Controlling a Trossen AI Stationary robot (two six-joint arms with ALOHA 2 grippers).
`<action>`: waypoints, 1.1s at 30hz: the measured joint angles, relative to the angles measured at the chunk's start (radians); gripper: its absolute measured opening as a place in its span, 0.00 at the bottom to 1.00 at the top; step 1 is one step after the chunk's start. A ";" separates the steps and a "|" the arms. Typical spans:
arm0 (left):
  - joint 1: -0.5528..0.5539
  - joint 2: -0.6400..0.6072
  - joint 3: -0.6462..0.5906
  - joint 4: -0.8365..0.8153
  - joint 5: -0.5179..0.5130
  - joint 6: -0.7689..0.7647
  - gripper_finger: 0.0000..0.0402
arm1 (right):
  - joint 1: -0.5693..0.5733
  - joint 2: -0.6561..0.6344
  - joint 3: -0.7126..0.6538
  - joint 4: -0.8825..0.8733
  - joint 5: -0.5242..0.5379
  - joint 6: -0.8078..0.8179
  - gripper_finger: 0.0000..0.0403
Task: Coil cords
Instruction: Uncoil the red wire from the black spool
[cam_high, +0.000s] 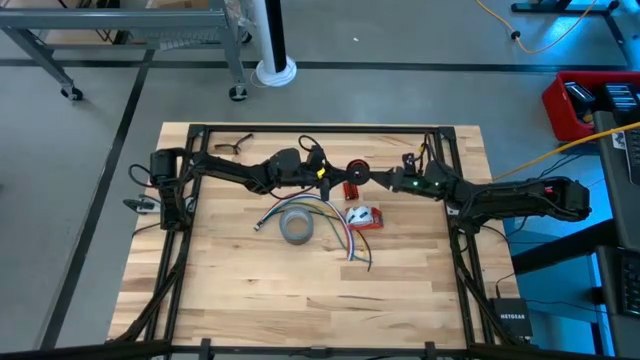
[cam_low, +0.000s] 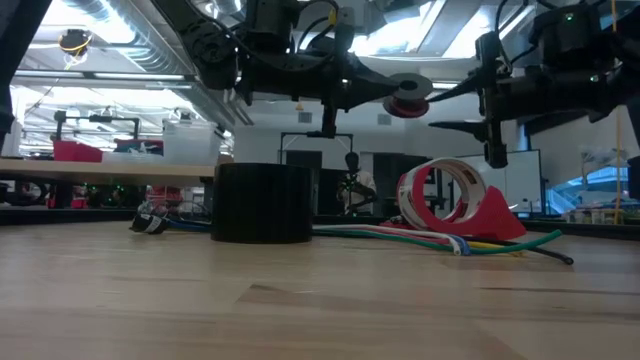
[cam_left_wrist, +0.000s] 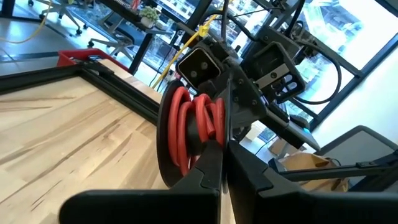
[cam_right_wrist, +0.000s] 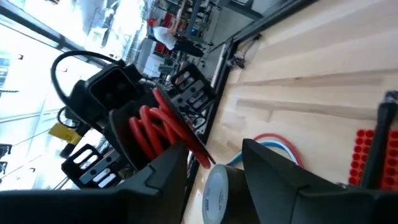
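Left tool (cam_high: 340, 178), fingers pressed together, pinches a small black spool (cam_left_wrist: 166, 140) wound with red wire (cam_high: 356, 169), holding it in the air above the middle of the wooden desk (cam_high: 250, 290). Right tool (cam_high: 378, 177), fingers spread, reaches the spool from the opposite side. Below on the desk lie a grey tape roll (cam_high: 296, 227), loose coloured cords (cam_high: 335, 222) and a red tape dispenser (cam_high: 364, 217).

I see bright ceiling glare washing out the low view; my wrist views blur up close.
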 joint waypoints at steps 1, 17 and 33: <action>0.000 0.000 0.000 -0.001 -0.003 0.000 0.00 | 0.000 0.000 0.000 -0.013 0.004 0.011 0.39; 0.003 -0.001 0.000 0.004 -0.051 0.032 0.00 | -0.001 0.001 -0.001 -0.017 -0.023 0.022 0.39; 0.022 0.000 0.000 -0.028 -0.073 -0.007 0.00 | 0.000 0.001 0.000 -0.039 0.112 -0.028 0.39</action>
